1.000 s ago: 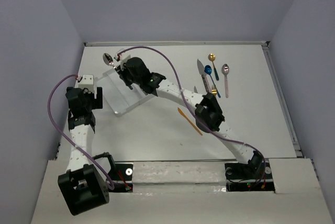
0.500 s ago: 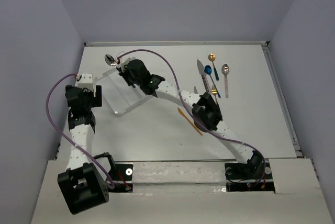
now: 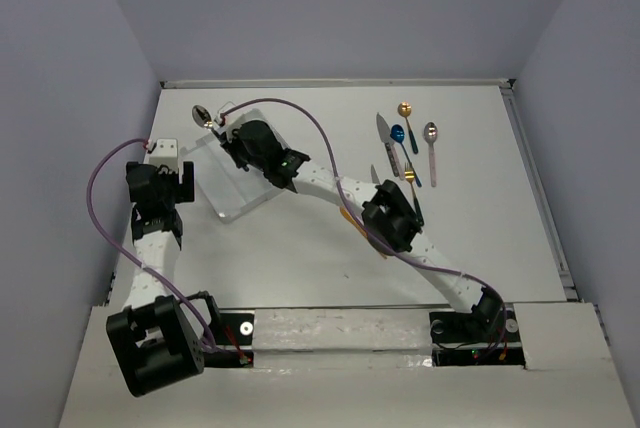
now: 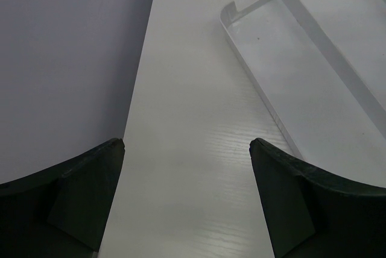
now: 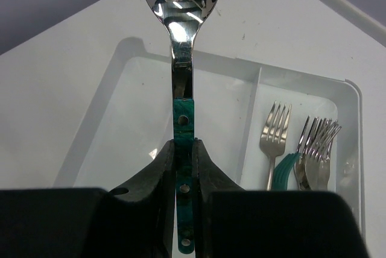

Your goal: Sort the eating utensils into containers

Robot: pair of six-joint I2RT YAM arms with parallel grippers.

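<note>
Item: teal-handled spoon [image 5: 183,98]. Clamped by its handle between the fingers of my right pincer [image 5: 184,170], silver bowl pointing away from me, held above the clear tray [image 5: 357,119]. In the wrist view the handle hung over the tray's left compartment, and the bowl reached past the far rim toward the bare counter [image 5: 72,89].

Item: forks [image 5: 313,146]. Several, silver, with a teal piece among them, lay inside the tray to the right of a divider. Whether they were in one compartment or two I could not tell.

Item: my left pincer [image 4: 187,195]. Jaws stood wide apart over the counter, near one corner of the tray.

Item: loose pieces on the counter, well apart from the tray on my right — knife [image 3: 385,131], blue spoon [image 3: 398,134], gold spoon [image 3: 405,108], pink-handled spoon [image 3: 431,143]. An orange utensil [image 3: 379,246] lay partly under my right arm.
</note>
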